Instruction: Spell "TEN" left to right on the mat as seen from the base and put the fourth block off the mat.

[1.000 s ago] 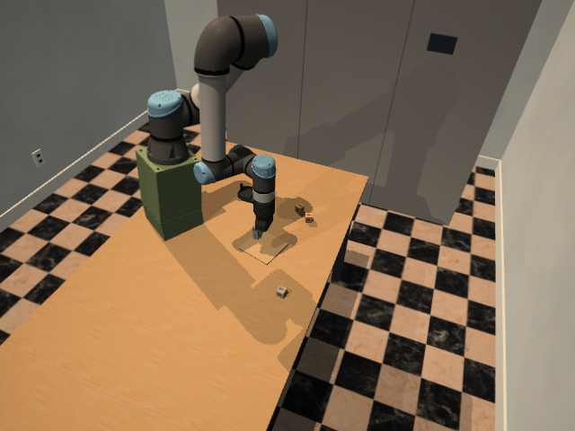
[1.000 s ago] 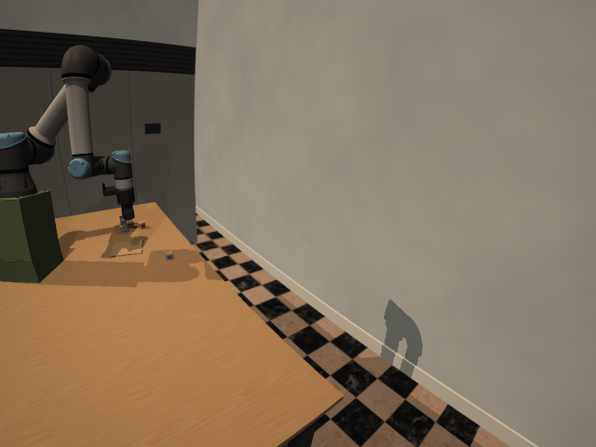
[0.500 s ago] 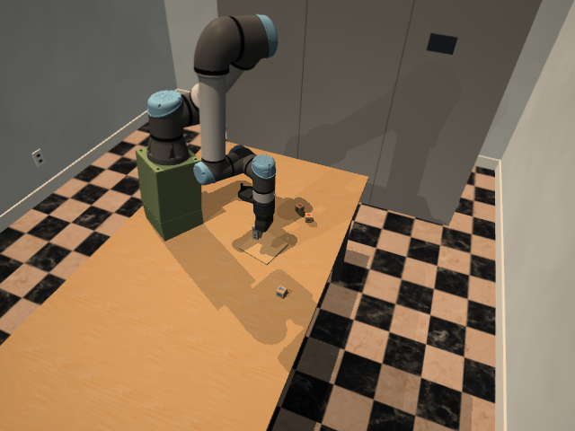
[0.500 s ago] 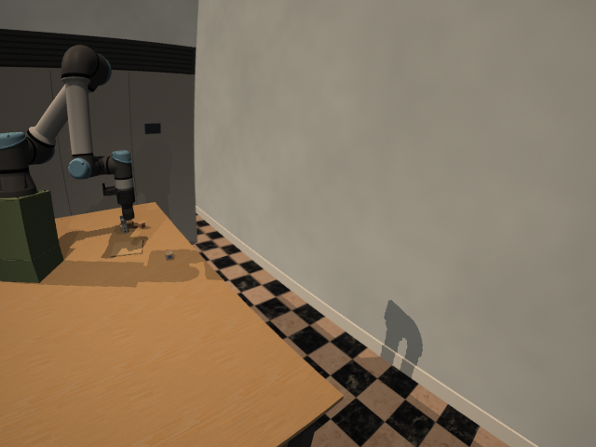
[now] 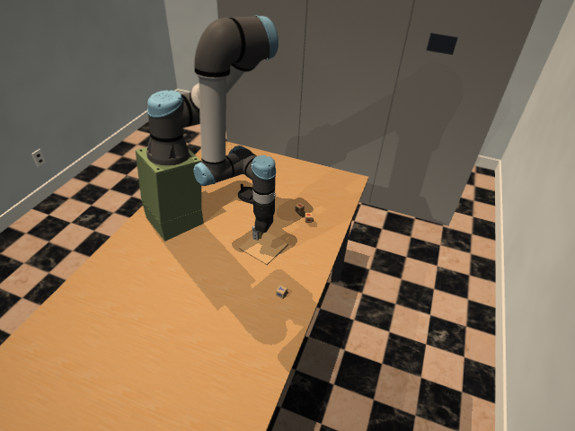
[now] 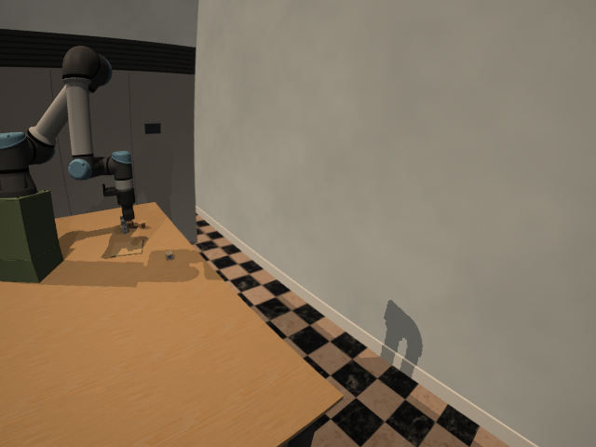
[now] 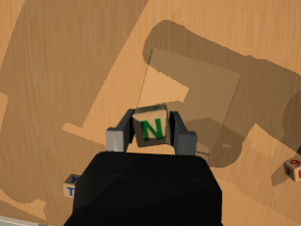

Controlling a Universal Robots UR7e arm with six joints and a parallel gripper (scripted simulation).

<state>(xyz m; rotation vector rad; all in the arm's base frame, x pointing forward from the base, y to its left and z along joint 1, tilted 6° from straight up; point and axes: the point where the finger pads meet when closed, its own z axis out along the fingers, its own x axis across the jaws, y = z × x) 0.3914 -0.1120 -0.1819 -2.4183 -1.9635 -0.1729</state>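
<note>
Wrist view: the jaws (image 5: 256, 234) (image 6: 124, 228) pinch the N block (image 7: 151, 128) by two opposite sides, its green letter facing the camera and reading upright in that picture, slightly turned. The block is held above the bench (image 5: 139, 324) (image 6: 144, 346) (image 7: 47, 56), and in the wrist view it overlaps one edge of the thin square mat (image 5: 268, 255) (image 6: 127, 250) (image 7: 212, 89). The mat lies flat, partly under the arm's shadow.

The other three blocks lie on the bench, off the mat. The blue-lettered block (image 5: 281, 291) (image 6: 169, 255) (image 7: 71, 186) sits by itself, apart from the mat; the wrist view shows a T on one face and what looks like a Y on another. On the opposite side of the mat are two red-lettered blocks, near each other: the shaded block (image 5: 299, 207) and the brighter block (image 5: 308, 217). The wrist view catches a block with a red 9 (image 7: 294, 164) at its right border, cut off there; which of that pair it is cannot be told. Their top letters are too small to read in the top view.

The arm (image 5: 213, 120) (image 6: 79, 117) reaches over from a green pedestal (image 5: 179, 204) (image 6: 17, 236), its wrist pointing down.

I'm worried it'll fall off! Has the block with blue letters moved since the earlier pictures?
No. The block with blue letters sits just as far from the green stand in the top view.
</note>
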